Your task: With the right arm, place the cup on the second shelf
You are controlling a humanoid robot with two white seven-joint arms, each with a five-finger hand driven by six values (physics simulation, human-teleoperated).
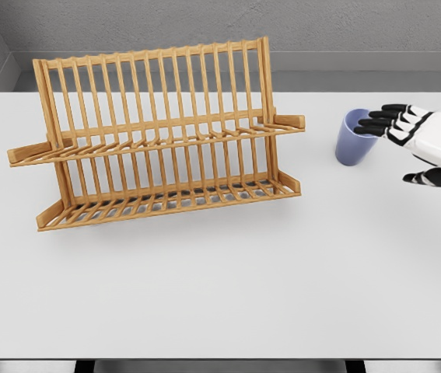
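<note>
Standing upright on the tabletop [204,295], near its right edge and toward the far side, the blue cup [353,138] has not yet been lifted, so the task looks to be at its very start. The right hand [426,140] reaches in from the right edge with its black fingers [382,122] extended and spread, the tips lying over the cup's right rim; whether they touch it cannot be told from this view. The thumb hangs lower, off to the right and apart from the cup wall, so nothing is gripped. The wooden rack [158,132] stands well to the left, its 2 slatted tiers both bare: the lower one close to the tabletop, the upper one about halfway up the frame. Judging by this, every main step remains: closing around the cup, raising it, carrying it left across the tabletop and setting it on the second shelf [158,140]. The left arm does not show.
</note>
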